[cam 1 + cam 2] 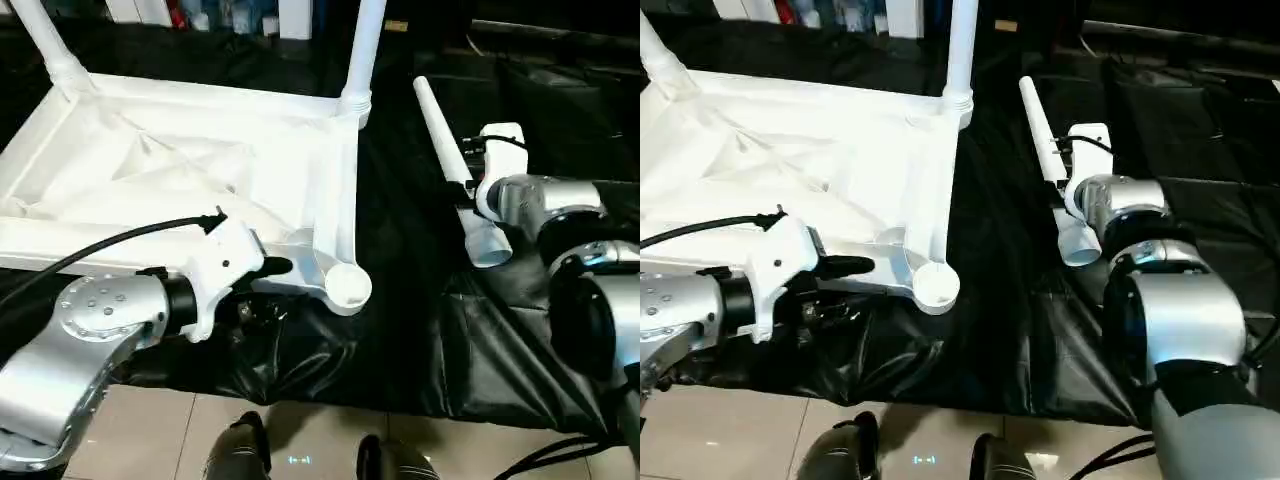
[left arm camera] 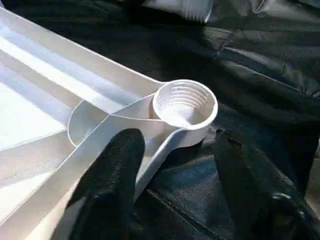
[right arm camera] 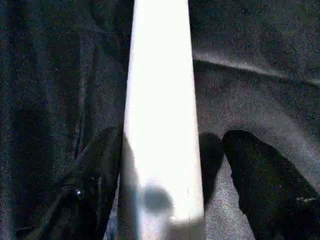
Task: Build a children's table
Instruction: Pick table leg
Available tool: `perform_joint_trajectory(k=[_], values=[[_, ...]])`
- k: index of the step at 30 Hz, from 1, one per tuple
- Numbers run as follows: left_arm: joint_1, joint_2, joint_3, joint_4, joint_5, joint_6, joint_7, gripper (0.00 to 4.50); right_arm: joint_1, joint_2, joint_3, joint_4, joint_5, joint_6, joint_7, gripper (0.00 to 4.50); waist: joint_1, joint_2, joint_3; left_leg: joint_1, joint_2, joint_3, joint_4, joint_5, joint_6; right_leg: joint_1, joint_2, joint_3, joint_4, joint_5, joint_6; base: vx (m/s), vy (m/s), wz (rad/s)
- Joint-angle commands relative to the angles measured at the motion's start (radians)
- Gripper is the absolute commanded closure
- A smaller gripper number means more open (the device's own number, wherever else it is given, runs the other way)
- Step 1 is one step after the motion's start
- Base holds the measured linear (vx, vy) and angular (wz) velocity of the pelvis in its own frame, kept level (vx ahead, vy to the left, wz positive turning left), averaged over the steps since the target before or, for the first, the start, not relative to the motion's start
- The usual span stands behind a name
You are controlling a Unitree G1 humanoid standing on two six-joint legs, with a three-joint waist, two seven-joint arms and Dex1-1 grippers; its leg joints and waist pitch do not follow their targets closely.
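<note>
White plastic covers the left part of my view: the table top lies upside down on a black sheet, ribs facing up. I place everything else by this top. Two legs stand screwed into its far corners, one at the far left and one at the far right. The near right corner has an empty round socket, threads showing inside.

My left gripper sits at that near right corner with its fingers spread apart. One black finger lies over the rim beside the socket; the other is off the edge above the sheet. It holds nothing.

A loose leg lies on the sheet to the right of the top, well apart from it, flared end toward me. My right gripper straddles this leg, fingers open on both sides with a gap between the right finger and the leg.
</note>
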Motion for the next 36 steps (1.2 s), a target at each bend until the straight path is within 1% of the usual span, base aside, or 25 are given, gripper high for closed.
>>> perform_joint_trajectory(k=[1, 3, 4, 6, 7, 9, 11, 12, 13, 14, 15, 16, 20, 21, 22, 24, 25, 26, 28, 29, 30, 31, 33, 34, 36], values=[[0.004, 0.014, 0.009, -0.033, -0.022, 0.019, -0.005, 1.53, -0.001, -0.022, 0.007, 0.032, -0.018, 0.046, 0.011, 1.08, -0.007, 0.006, -0.064, 0.047, 0.011, -0.002, -0.051, -0.052, 0.022, 0.043, -0.027, 0.031, -0.054, 0.150, -0.263, 0.000, 0.000, 0.00], [0.001, 0.019, 0.007, -0.033, -0.027, 0.021, -0.006, 1.42, -0.004, -0.027, 0.008, 0.035, -0.019, 0.053, 0.020, 1.08, -0.008, 0.001, -0.064, 0.049, 0.011, 0.000, -0.051, -0.061, 0.018, 0.045, -0.028, 0.032, -0.055, 0.137, -0.264, 0.000, 0.000, 0.00], [-0.008, 0.030, 0.001, -0.029, -0.040, 0.027, -0.007, 1.30, -0.011, -0.035, 0.006, 0.041, -0.022, 0.064, 0.038, 1.35, -0.008, 0.001, -0.065, 0.050, 0.012, 0.000, -0.051, -0.066, 0.014, 0.046, -0.028, 0.032, -0.055, 0.124, -0.264, 0.000, 0.000, 0.00], [-0.014, 0.046, -0.004, -0.027, -0.055, 0.035, -0.017, 1.18, -0.016, -0.043, 0.006, 0.043, -0.024, 0.070, 0.051, 1.42, -0.007, 0.002, -0.064, 0.051, 0.012, 0.001, -0.051, -0.064, 0.007, 0.045, -0.029, 0.033, -0.054, 0.118, -0.266, 0.000, 0.000, 0.00], [-0.017, 0.053, -0.005, -0.024, -0.059, 0.038, -0.023, 1.01, -0.018, -0.046, 0.006, 0.044, -0.025, 0.072, 0.057, 1.61, -0.008, -0.001, -0.065, 0.050, 0.012, 0.001, -0.050, -0.050, 0.005, 0.047, -0.028, 0.032, -0.053, 0.129, -0.267, 0.000, 0.000, 0.00], [-0.021, 0.070, -0.003, -0.024, -0.069, 0.053, -0.039, 0.98, -0.020, -0.053, 0.015, 0.045, -0.034, 0.080, 0.077, 1.74, -0.009, -0.004, -0.066, 0.049, 0.011, 0.002, -0.049, -0.041, 0.007, 0.048, -0.028, 0.033, -0.052, 0.139, -0.269, 0.000, 0.000, 0.00], [-0.022, 0.092, -0.004, -0.025, -0.080, 0.071, -0.059, 0.64, -0.020, -0.058, 0.026, 0.047, -0.046, 0.089, 0.103, 1.94, -0.011, -0.005, -0.069, 0.047, 0.010, 0.002, -0.047, -0.035, 0.010, 0.050, -0.030, 0.032, -0.051, 0.136, -0.274, 0.000, 0.000, 0.00], [-0.022, 0.096, -0.005, -0.024, -0.082, 0.075, -0.062, 0.64, -0.020, -0.059, 0.027, 0.047, -0.049, 0.091, 0.108, 1.94, -0.012, -0.005, -0.069, 0.046, 0.010, 0.002, -0.047, -0.034, 0.011, 0.051, -0.030, 0.032, -0.051, 0.134, -0.274, 0.000, 0.000, 0.00], [-0.020, 0.108, -0.006, -0.026, -0.092, 0.083, -0.072, 0.58, -0.017, -0.063, 0.033, 0.048, -0.057, 0.092, 0.117, 2.06, -0.014, -0.009, -0.075, 0.048, 0.010, 0.003, -0.045, -0.027, 0.012, 0.054, -0.029, 0.033, -0.050, 0.140, -0.277, 0.000, 0.000, 0.00], [-0.020, 0.111, -0.007, -0.026, -0.097, 0.084, -0.074, 0.42, -0.015, -0.066, 0.034, 0.049, -0.060, 0.093, 0.121, 2.27, -0.014, -0.009, -0.077, 0.047, 0.010, 0.003, -0.045, -0.022, 0.014, 0.054, -0.030, 0.033, -0.049, 0.142, -0.281, 0.000, 0.000, 0.00], [-0.021, 0.115, -0.008, -0.024, -0.104, 0.085, -0.071, 0.31, -0.013, -0.069, 0.035, 0.050, -0.061, 0.093, 0.124, 2.32, -0.014, -0.007, -0.078, 0.046, 0.010, 0.003, -0.044, -0.017, 0.014, 0.053, -0.030, 0.032, -0.048, 0.146, -0.284, 0.000, 0.000, 0.00], [-0.026, 0.115, -0.012, -0.020, -0.108, 0.083, -0.067, 0.31, -0.011, -0.072, 0.034, 0.050, -0.062, 0.091, 0.124, 2.32, -0.016, -0.010, -0.083, 0.046, 0.010, 0.004, -0.042, -0.012, 0.016, 0.056, -0.028, 0.032, -0.047, 0.155, -0.286, 0.000, 0.000, 0.00], [-0.056, 0.083, -0.015, 0.013, -0.102, 0.058, -0.039, 0.04, -0.006, -0.080, 0.021, 0.051, -0.056, 0.087, 0.114, 2.63, -0.017, -0.013, -0.094, 0.043, 0.008, 0.004, -0.036, 0.008, 0.029, 0.061, -0.030, 0.034, -0.041, 0.189, -0.295, 0.000, 0.000, 0.00], [-0.064, 0.075, -0.017, 0.022, -0.100, 0.052, -0.032, 0.00, -0.004, -0.082, 0.016, 0.051, -0.054, 0.084, 0.109, 2.66, -0.018, -0.018, -0.101, 0.042, 0.007, 0.005, -0.034, 0.017, 0.034, 0.065, -0.029, 0.033, -0.039, 0.202, -0.297, 0.000, 0.000, 0.00], [-0.071, 0.065, -0.015, 0.030, -0.098, 0.047, -0.021, 0.00, -0.002, -0.083, 0.005, 0.051, -0.046, 0.081, 0.099, 2.68, -0.017, -0.016, -0.102, 0.040, 0.007, 0.004, -0.032, 0.029, 0.041, 0.064, -0.029, 0.033, -0.036, 0.220, -0.299, 0.000, 0.000, 0.00], [-0.085, 0.046, -0.013, 0.051, -0.089, 0.036, 0.000, 0.00, 0.002, -0.088, -0.017, 0.050, -0.031, 0.074, 0.081, 2.70, -0.016, -0.018, -0.114, 0.040, 0.005, 0.004, -0.026, 0.057, 0.052, 0.069, -0.027, 0.032, -0.029, 0.266, -0.304, 0.000, 0.000, 0.00], [-0.098, 0.020, -0.004, 0.078, -0.085, 0.027, 0.027, 0.00, 0.007, -0.095, -0.047, 0.049, -0.008, 0.055, 0.058, 2.70, -0.015, -0.021, -0.122, 0.040, 0.005, 0.006, -0.023, 0.067, 0.060, 0.071, -0.026, 0.032, -0.026, 0.289, -0.306, 0.000, 0.000, 0.00], [-0.099, 0.016, -0.002, 0.084, -0.082, 0.024, 0.034, 0.00, 0.008, -0.097, -0.051, 0.048, -0.005, 0.052, 0.059, 2.70, -0.014, -0.020, -0.123, 0.039, 0.005, 0.006, -0.020, 0.068, 0.064, 0.070, -0.025, 0.032, -0.023, 0.301, -0.309, 0.000, 0.000, 0.00], [-0.113, -0.028, 0.013, 0.133, -0.064, -0.004, 0.089, 0.00, 0.013, -0.113, -0.100, 0.043, 0.037, 0.025, 0.059, 2.70, -0.012, -0.023, -0.139, 0.036, 0.005, 0.005, -0.014, 0.065, 0.067, 0.076, -0.027, 0.030, -0.019, 0.311, -0.311, 0.000, 0.000, 0.00], [-0.122, -0.057, 0.022, 0.158, -0.060, -0.013, 0.117, 0.00, 0.012, -0.120, -0.128, 0.040, 0.063, 0.019, 0.063, 2.70, -0.009, -0.020, -0.149, 0.038, 0.005, 0.005, -0.010, 0.058, 0.066, 0.079, -0.027, 0.030, -0.017, 0.313, -0.313, 0.000, 0.000, 0.00], [-0.122, -0.057, 0.022, 0.158, -0.060, -0.013, 0.117, 0.00, 0.012, -0.120, -0.128, 0.040, 0.063, 0.019, 0.063, 2.70, -0.008, -0.018, -0.149, 0.039, 0.007, 0.004, -0.009, 0.054, 0.068, 0.075, -0.027, 0.029, -0.016, 0.313, -0.314, 0.000, 0.000, 0.00], [-0.126, -0.067, 0.024, 0.166, -0.059, -0.016, 0.125, 0.00, 0.012, -0.122, -0.134, 0.039, 0.069, 0.018, 0.066, 2.70, -0.008, -0.020, -0.146, 0.036, 0.006, 0.005, -0.008, 0.037, 0.066, 0.072, -0.026, 0.029, -0.018, 0.293, -0.318, 0.000, 0.000, 0.00], [-0.151, -0.158, 0.047, 0.211, -0.065, -0.042, 0.194, 0.00, 0.019, -0.130, -0.214, 0.017, 0.149, -0.053, 0.123, 2.70, -0.004, -0.010, -0.163, 0.041, 0.009, 0.003, -0.004, 0.010, 0.052, 0.077, -0.031, 0.027, -0.017, 0.253, -0.318, 0.000, 0.000, 0.00], [-0.151, -0.158, 0.047, 0.211, -0.065, -0.042, 0.194, 0.00, 0.019, -0.130, -0.214, 0.017, 0.149, -0.053, 0.123, 2.70, -0.002, -0.016, -0.157, 0.041, 0.012, 0.006, -0.004, -0.034, 0.048, 0.073, -0.034, 0.030, -0.025, 0.229, -0.322, 0.000, 0.000, 0.00], [-0.175, -0.249, 0.069, 0.260, -0.082, -0.054, 0.262, 0.00, 0.039, -0.130, -0.285, -0.016, 0.221, -0.141, 0.206, 2.70, 0.003, -0.011, -0.166, 0.042, 0.014, 0.006, -0.003, -0.077, 0.044, 0.076, -0.038, 0.029, -0.027, 0.189, -0.321, 0.000, 0.000, 0.00]])
